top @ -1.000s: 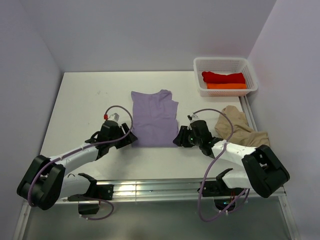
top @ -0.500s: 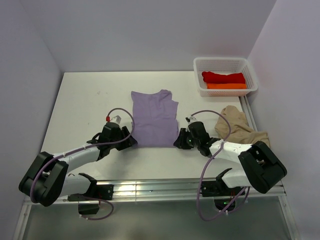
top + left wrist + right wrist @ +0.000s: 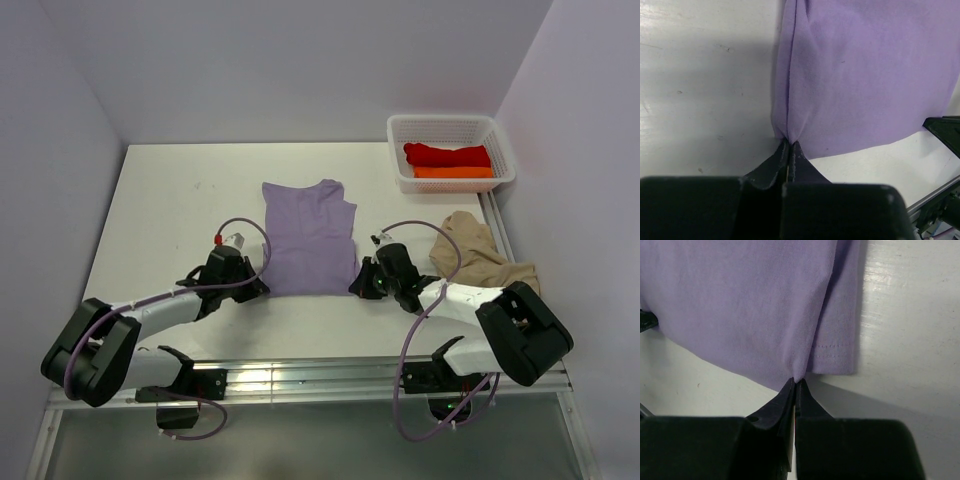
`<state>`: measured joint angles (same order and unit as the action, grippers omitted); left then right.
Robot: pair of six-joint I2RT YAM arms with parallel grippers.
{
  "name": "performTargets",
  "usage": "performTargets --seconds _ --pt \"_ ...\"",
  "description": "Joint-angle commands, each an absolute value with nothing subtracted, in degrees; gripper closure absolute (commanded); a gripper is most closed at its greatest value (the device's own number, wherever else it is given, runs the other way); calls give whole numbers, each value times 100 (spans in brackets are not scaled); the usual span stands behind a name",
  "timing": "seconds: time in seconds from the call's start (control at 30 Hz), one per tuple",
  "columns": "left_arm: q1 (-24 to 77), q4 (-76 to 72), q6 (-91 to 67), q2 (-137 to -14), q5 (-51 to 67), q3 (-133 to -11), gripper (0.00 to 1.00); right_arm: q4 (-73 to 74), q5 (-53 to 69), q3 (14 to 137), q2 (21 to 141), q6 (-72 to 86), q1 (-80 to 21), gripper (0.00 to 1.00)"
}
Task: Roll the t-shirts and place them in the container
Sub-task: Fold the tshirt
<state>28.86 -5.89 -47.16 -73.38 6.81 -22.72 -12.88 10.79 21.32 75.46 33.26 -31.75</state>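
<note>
A lavender t-shirt (image 3: 309, 238) lies folded into a long strip in the middle of the white table. My left gripper (image 3: 262, 287) is shut on its near left corner (image 3: 789, 135), the cloth pinched between the tips. At the near right corner (image 3: 799, 374), my right gripper (image 3: 356, 285) is shut on the cloth too. A beige-tan t-shirt (image 3: 478, 256) lies crumpled at the right, behind the right arm. A red t-shirt (image 3: 447, 154) and an orange t-shirt (image 3: 453, 172) lie rolled in the basket.
The white mesh basket (image 3: 450, 128) stands at the table's back right corner. Purple walls close in the table on three sides. A metal rail (image 3: 300, 375) runs along the near edge between the arm bases.
Both grippers have slid in to the lavender shirt's near corners and shut on them. The near hem has bunched slightly at each corner.
</note>
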Motion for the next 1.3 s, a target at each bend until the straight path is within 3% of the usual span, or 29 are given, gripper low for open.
performTargets --seconds 0.0,0.4,1.27 --pt "2909 -370 -4614 -7225 764 -2460 100 -1327 1160 2197 7445 3339 -3217 100" --pt "2909 1037 -4764 -6583 1125 -3093 100 526 1494 2918 6777 3358 -3217 100" --pt "2909 2126 -5317 -5686 1380 -3155 100 1863 1775 3146 5713 3340 -3217 100"
